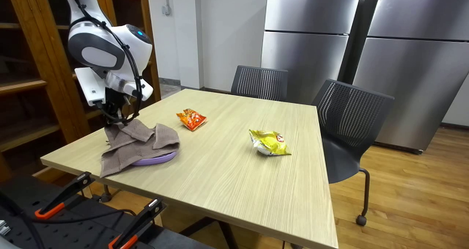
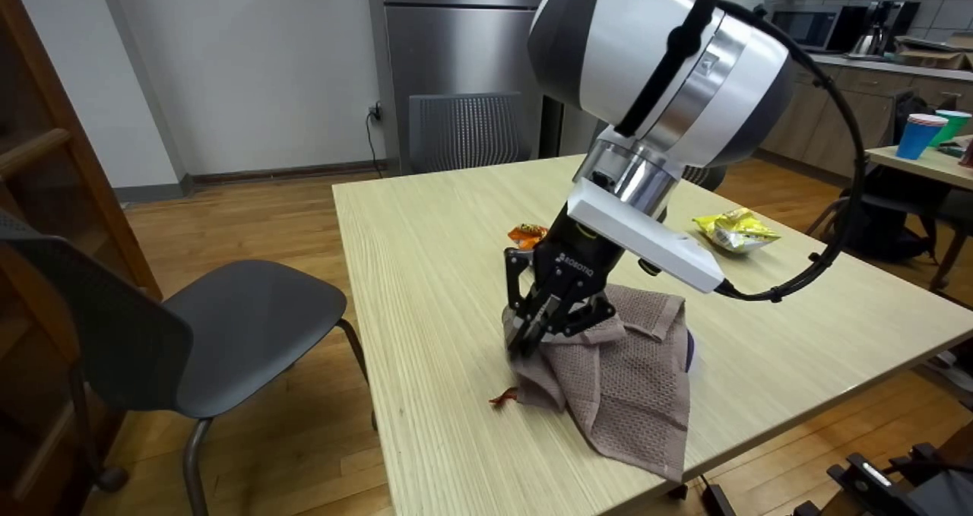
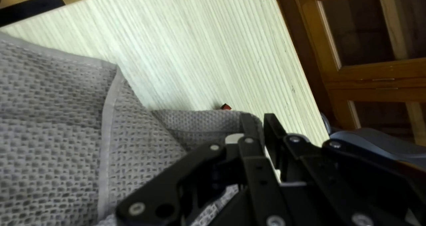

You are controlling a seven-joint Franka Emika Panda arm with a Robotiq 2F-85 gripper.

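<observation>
Draped towel (image 2: pixel 635 402) could drag what lies under it

The claw (image 3: pixel 260 121) points down at a bunched edge of the brown towel, its 2 fingers close together with only a narrow slit between them; whether cloth is pinched there, I cannot tell. The towel lies rumpled on the desk (image 1: pixel 227 190), draped over a purple dish (image 1: pixel 154 160) whose rim shows from under it, and 1 corner reaches close to the desk's edge. Near the fingers, a small red scrap (image 2: pixel 504 397) pokes out from under the cloth; the rest of it is hidden.

The likeliest trouble is a snag: if a fold is caught between or against the fingers, a lift or sideways move could pull the towel along and shift the dish or whatever the red scrap belongs to. If the hold is weak, the fold could slip. If the fingertips were much lower, pressing further could jam them against the desk. The orange packet (image 1: pixel 192 120) and yellow packet (image 1: pixel 270 142) sit apart from the towel and look less exposed
</observation>
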